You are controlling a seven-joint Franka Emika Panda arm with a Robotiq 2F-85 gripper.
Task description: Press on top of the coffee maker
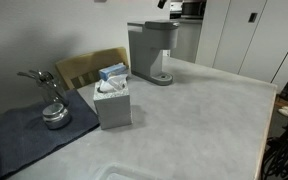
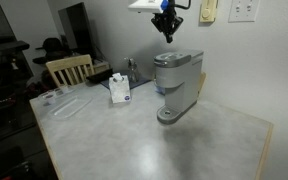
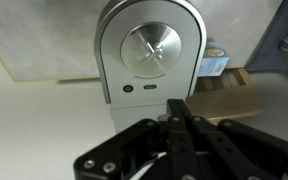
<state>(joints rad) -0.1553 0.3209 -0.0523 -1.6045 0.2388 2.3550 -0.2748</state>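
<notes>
The coffee maker (image 1: 152, 50) is a tall grey boxy machine with a flat-topped head and a round drip base, standing at the back of the light table. It also shows in an exterior view (image 2: 177, 80). In the wrist view I look straight down on its top (image 3: 149, 50), which has a round silver disc and small buttons. My gripper (image 2: 168, 37) hangs above the machine's head, clearly apart from it. Its fingers are pressed together and empty in the wrist view (image 3: 177, 105). Only its lower part shows at the top edge of an exterior view (image 1: 171, 5).
A white-grey tissue box (image 1: 113, 100) (image 2: 120, 88) stands beside the machine. A wooden chair (image 1: 89, 65) (image 2: 69, 68) is behind the table. A dark cloth (image 1: 24, 135) holds a metal piece (image 1: 52, 112). A clear tray (image 2: 64, 102) lies near the table edge.
</notes>
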